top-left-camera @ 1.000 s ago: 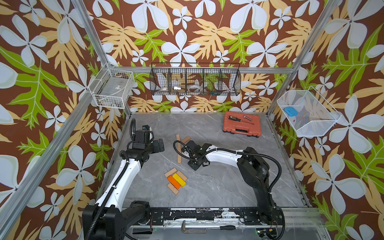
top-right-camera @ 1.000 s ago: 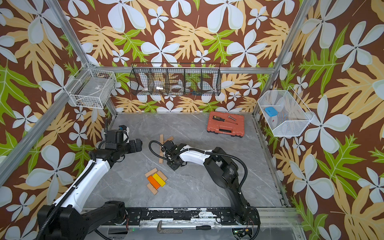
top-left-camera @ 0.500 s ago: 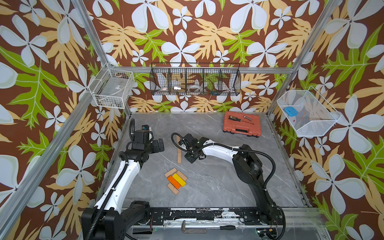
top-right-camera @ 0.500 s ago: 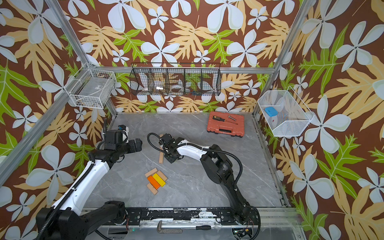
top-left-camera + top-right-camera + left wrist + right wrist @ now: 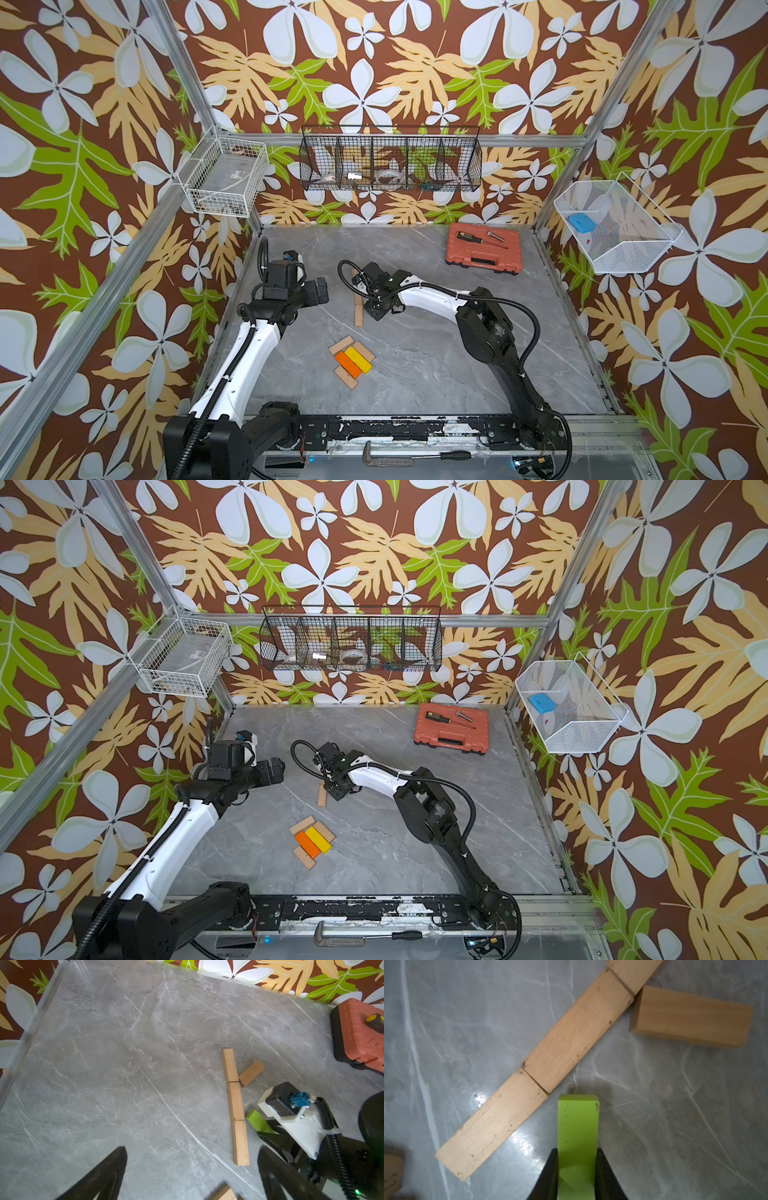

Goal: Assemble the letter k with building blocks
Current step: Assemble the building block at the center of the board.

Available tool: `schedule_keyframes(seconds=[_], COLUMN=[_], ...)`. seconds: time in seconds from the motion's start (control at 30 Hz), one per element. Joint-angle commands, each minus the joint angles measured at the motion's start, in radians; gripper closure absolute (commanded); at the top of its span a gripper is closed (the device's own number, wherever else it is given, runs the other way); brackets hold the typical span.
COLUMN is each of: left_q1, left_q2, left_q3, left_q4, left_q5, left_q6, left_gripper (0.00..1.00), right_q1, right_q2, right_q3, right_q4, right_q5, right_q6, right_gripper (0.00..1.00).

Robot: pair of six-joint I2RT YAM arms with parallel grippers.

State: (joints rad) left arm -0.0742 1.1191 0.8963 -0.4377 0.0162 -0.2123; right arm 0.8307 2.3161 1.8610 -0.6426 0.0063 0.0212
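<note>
Grey marble tabletop [image 5: 415,374], three pale planks [image 5: 564,1049] end to end, right tool [image 5: 577,1154] clamping green plank [image 5: 578,1122], left tool [image 5: 192,1148] spread wide

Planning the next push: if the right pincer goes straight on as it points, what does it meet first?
The green block in the right pincer would likely meet the row's middle plain plank first, if low enough; height is unclear.

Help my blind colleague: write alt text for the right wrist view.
The right claw grips a green block, its free end near a straight row of three plain wooden blocks laid end to end on the grey marble table. A fourth wooden block angles off from a joint in the row.
</note>
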Motion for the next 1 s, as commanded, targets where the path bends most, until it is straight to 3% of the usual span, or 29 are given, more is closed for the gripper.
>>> schedule_keyframes(seconds=[0.0,0.97], left_q1=[0.004,0.056], left_q2=[-0.005,0.008], left_q3=[0.001,0.000], left_q4=[0.016,0.024], left_q5=[-0.008,0.030], left_q6=[-0.004,-0.020], left_gripper=[0.00,0.02], right_q1=[-0.004,-0.005], right_q2=[0.010,0.057], right_q3=[0.019,0.052], right_q4=[-0.026,-0.043], right_q5=[-0.014,-0.042], right_q6=[-0.023,-0.019], right_gripper=[0.76,0.73])
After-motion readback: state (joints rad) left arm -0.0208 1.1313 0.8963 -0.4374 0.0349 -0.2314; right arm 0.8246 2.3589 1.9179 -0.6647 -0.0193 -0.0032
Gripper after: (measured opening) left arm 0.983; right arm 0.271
